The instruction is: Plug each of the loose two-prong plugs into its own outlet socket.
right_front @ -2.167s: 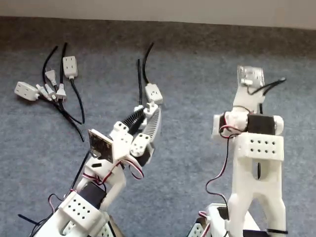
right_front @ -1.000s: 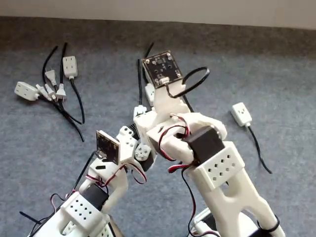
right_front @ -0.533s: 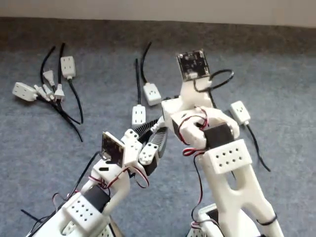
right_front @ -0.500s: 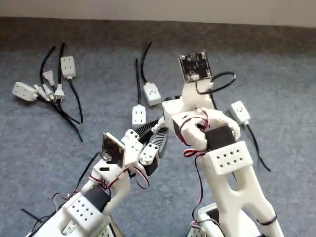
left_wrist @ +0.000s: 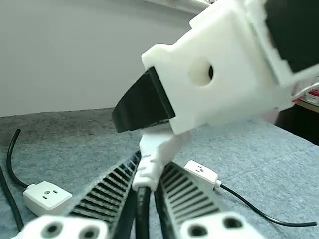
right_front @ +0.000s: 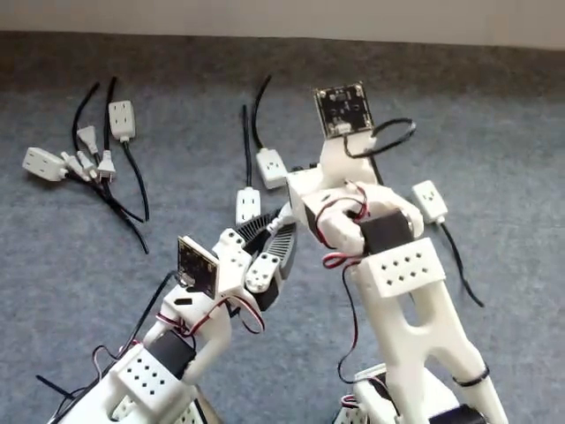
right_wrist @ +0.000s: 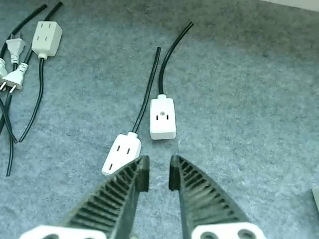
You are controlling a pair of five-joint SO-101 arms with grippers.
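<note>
My left gripper (left_wrist: 144,199) is shut on a white two-prong plug (left_wrist: 152,159) with a black cable, held above the carpet. In the high view its ribbed black fingers (right_front: 275,237) sit just under the right arm (right_front: 353,212), which hides the plug's tip. My right gripper (right_wrist: 158,172) hangs over the carpet with a narrow gap between its fingers and nothing in it. Just beyond its tips lie two white sockets (right_wrist: 162,117) (right_wrist: 122,153). In the high view these sockets (right_front: 271,166) (right_front: 248,205) lie mid-table.
At the far left lie two more sockets (right_front: 123,119) (right_front: 44,162) and several loose plugs (right_front: 95,157) tangled in black cables. Another socket (right_front: 430,200) with its cable lies right of the right arm. A wall runs along the carpet's far edge.
The right arm swung rightward off the two middle sockets, then edged back left. The left gripper drew back a little toward the front, still holding the plug.
</note>
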